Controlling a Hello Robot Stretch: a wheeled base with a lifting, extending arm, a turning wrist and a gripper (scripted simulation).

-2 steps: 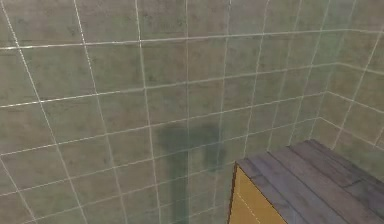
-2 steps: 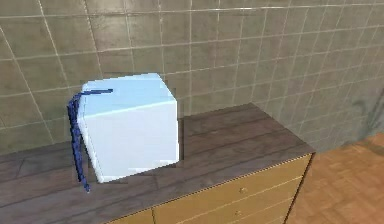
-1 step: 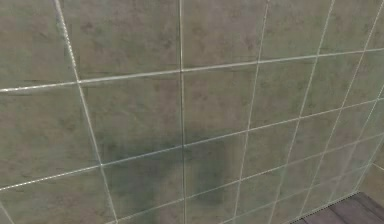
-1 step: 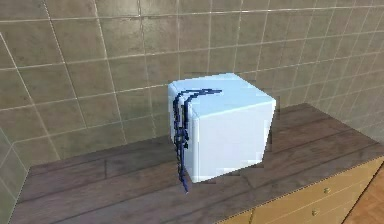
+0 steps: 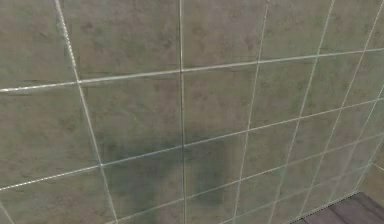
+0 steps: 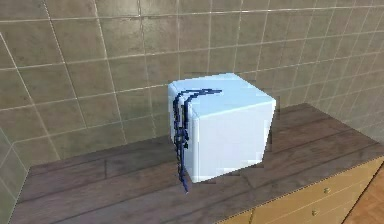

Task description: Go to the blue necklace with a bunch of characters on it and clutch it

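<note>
A dark blue beaded necklace hangs draped over the top left edge of a pale blue-white box in the arm side view. Its strand runs across the box's top corner and trails down the left front edge almost to the counter. The box stands on a dark wooden countertop, near the middle of it and close to the wall.
A grey-green tiled wall stands close ahead in the forward view, with a strip of dark wood at the bottom right corner. The same tiling backs the counter. Light wooden drawer fronts run below the counter's front edge.
</note>
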